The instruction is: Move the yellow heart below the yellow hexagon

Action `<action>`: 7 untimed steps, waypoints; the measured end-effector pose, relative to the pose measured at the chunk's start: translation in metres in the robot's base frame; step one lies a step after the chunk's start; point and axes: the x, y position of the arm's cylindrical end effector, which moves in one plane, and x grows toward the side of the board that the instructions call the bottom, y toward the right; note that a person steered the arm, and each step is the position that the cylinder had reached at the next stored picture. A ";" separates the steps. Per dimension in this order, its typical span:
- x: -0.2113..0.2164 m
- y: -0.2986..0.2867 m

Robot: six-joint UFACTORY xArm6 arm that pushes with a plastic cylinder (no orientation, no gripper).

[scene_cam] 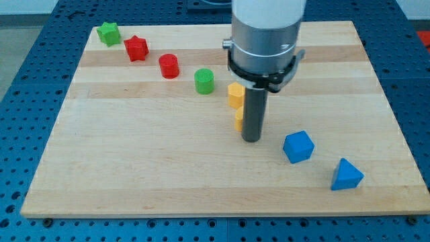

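Progress looks nearly complete — the yellow heart block [238,119], half hidden so its shape is a guess, sits just near of the yellow hexagon block [235,95], touching my tip [251,139] on the wooden bench [134,161]; no jaws exist here.
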 end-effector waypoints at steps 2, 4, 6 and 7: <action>0.003 -0.044; -0.004 -0.035; -0.015 -0.018; -0.017 -0.009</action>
